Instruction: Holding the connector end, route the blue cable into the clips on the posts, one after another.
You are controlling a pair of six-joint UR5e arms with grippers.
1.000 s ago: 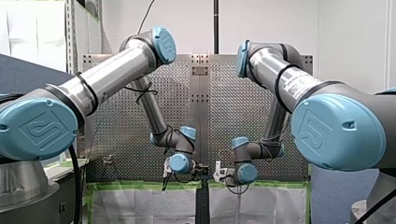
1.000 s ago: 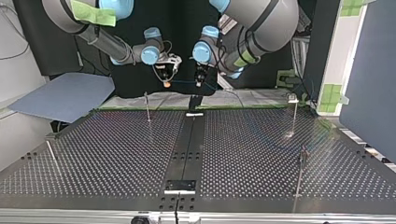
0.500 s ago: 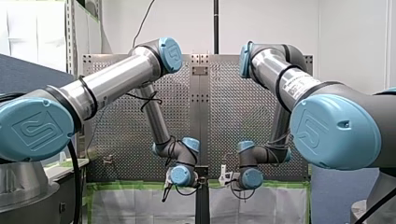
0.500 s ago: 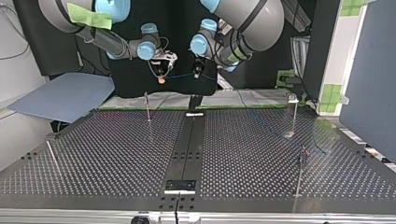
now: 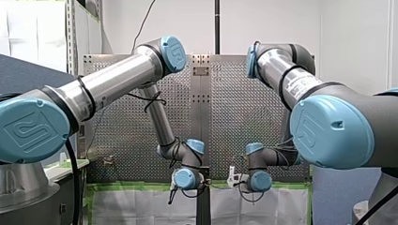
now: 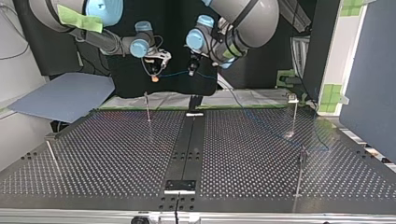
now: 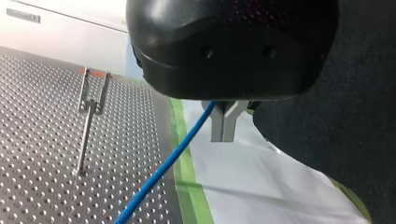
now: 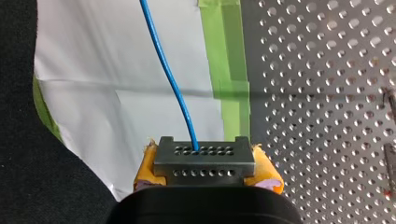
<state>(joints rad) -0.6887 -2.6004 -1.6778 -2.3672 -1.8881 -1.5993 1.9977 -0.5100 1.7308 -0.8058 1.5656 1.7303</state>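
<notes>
Right gripper (image 8: pixel 204 173): is clenching the connector (image 8: pixel 204 156) between yellow pads. Left gripper (image 7: pixel 224 123): is pinching the blue cable (image 7: pixel 163 168) trailing below it. Hazard: trailing slack may be snagging a post (image 7: pixel 86 135), tugging the cable free.

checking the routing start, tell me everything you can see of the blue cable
The blue cable is thin and flexible. Its end enters a dark grey connector with rows of holes, clamped between my right gripper's yellow pads. In the top view it spans to my left gripper, whose metal fingers close around it, then trails down onto the perforated table.
</notes>
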